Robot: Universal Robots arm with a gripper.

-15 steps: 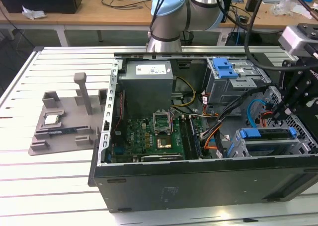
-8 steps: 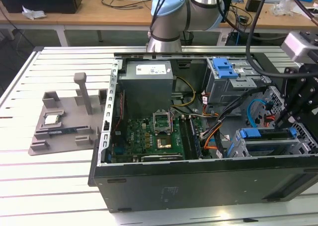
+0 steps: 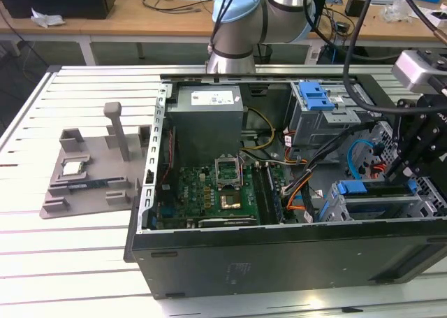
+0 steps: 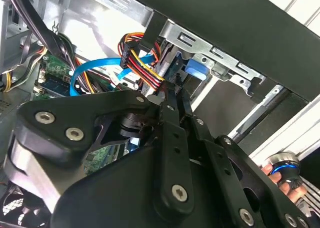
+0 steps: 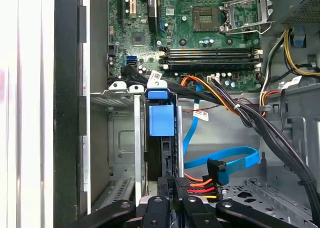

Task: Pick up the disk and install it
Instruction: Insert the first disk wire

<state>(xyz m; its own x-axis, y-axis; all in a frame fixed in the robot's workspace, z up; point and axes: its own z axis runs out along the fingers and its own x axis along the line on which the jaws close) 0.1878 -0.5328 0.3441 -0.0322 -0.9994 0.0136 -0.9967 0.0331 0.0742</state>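
Your gripper [image 5: 172, 208] is clenched on the power connector at the disk [image 5: 161, 138] standing in its drive cage [image 5: 122, 95]; any tilt could jam it or snag the power cable [image 5: 200, 185].

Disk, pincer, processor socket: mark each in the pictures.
disk [image 5: 161, 121]: first wrist view, blue tab of its carrier, standing in the drive bay.
pincer [image 5: 173, 192]: first wrist view, between its fingertips.
processor socket [image 3: 229, 170]: exterior view, open metal frame.
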